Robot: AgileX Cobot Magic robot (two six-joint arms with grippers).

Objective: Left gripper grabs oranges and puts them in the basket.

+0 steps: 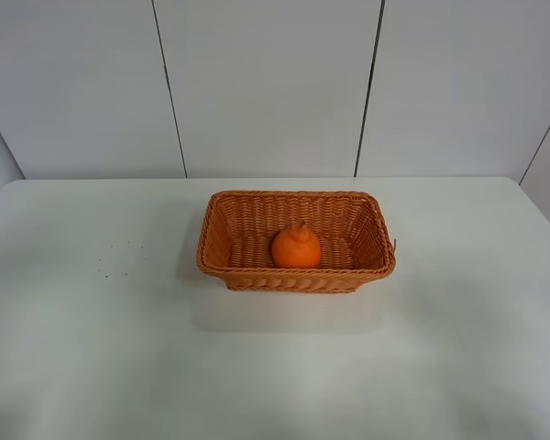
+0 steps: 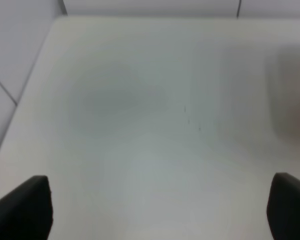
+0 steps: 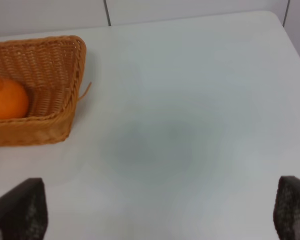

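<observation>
inside rectangular woven wicker basket (image 1: pixel 222 223), round knobbed orange (image 1: pixel 296 247), smooth white table (image 1: pixel 92 348)

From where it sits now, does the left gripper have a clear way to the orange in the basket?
Probably yes. The orange lies uncovered in the open-topped basket, and the left gripper is open over bare table.

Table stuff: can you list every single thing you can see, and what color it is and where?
orange: one, bright orange, inside the basket, near its front wall
basket: one, orange-brown wicker, middle of the table
table: one, white, fills the lower scene; a few tiny dark specks left of the basket
wall: pale grey panels with dark seams, behind the table
left tool: one, black fingers spread wide, empty, over bare table
right tool: one, black fingers spread wide, empty, the basket's end in its view
</observation>
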